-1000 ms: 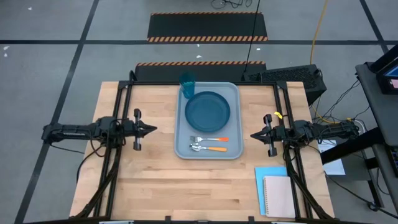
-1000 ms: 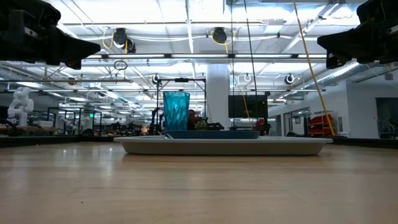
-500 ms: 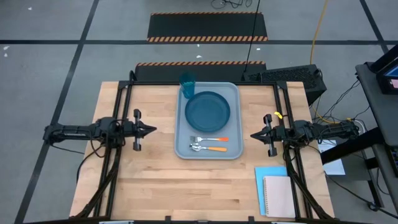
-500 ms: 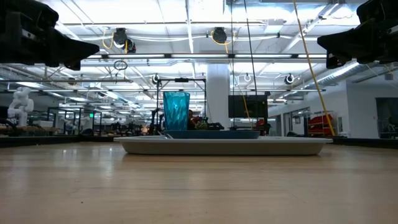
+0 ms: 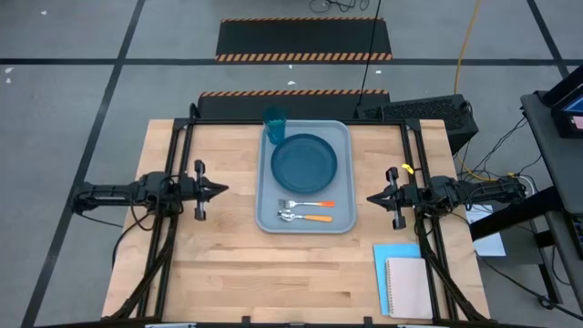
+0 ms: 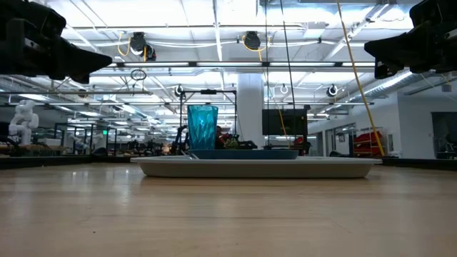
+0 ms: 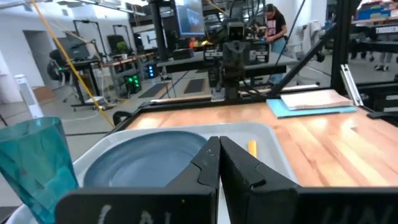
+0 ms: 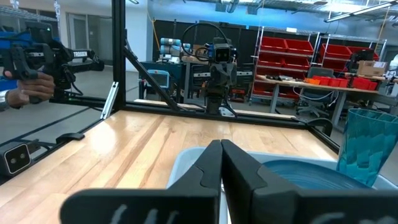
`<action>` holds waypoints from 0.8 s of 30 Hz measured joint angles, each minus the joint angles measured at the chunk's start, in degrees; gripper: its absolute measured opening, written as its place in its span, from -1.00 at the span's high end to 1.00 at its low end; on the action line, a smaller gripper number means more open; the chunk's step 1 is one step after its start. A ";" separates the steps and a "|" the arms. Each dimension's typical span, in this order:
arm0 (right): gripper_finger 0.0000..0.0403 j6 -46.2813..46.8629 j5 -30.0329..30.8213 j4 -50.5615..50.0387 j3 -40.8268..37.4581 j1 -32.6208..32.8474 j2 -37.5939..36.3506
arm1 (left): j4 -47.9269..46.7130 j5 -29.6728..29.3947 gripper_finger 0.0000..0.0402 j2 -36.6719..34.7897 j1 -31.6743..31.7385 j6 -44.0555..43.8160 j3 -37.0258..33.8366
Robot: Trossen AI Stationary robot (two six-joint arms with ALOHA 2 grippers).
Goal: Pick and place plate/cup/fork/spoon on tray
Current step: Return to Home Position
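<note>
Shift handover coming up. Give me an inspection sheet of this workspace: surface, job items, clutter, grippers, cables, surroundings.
Surface: wooden table, bare wood around the tray.
Job's things: tray at table centre; plate lies in it; cup stands upright in its far corner on the left arm's side; fork and spoon lie side by side in the tray's near part.
Clutter: beige notebook on a light blue sheet, near corner on the right arm's side.
Grippers: left gripper and right gripper shut, empty, flanking the tray, apart from it.
Cables: a yellow cable and dark cables on the floor, off the table.
Surroundings: grey floor with hazard-striped mats; a person far behind.
</note>
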 joint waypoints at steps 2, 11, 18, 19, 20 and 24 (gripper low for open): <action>1.00 0.00 0.00 0.02 0.02 0.00 -0.02 | -0.08 0.18 0.95 0.68 0.00 0.03 0.02; 1.00 0.00 0.00 0.00 0.02 0.00 -0.02 | 0.09 0.16 0.95 4.05 0.00 -0.37 0.02; 1.00 0.00 0.00 0.00 0.01 -0.01 -0.01 | 0.35 0.11 0.95 4.05 0.00 -0.62 -0.02; 1.00 -0.01 0.00 0.00 0.02 -0.01 -0.02 | 0.36 0.09 0.95 4.05 0.00 -0.65 -0.02; 1.00 0.00 0.00 0.00 0.02 -0.02 -0.02 | 0.36 0.09 0.95 4.05 0.00 -0.66 -0.02; 1.00 -0.01 0.00 0.00 0.02 0.00 -0.02 | 0.38 0.07 0.95 4.05 0.00 -0.73 -0.02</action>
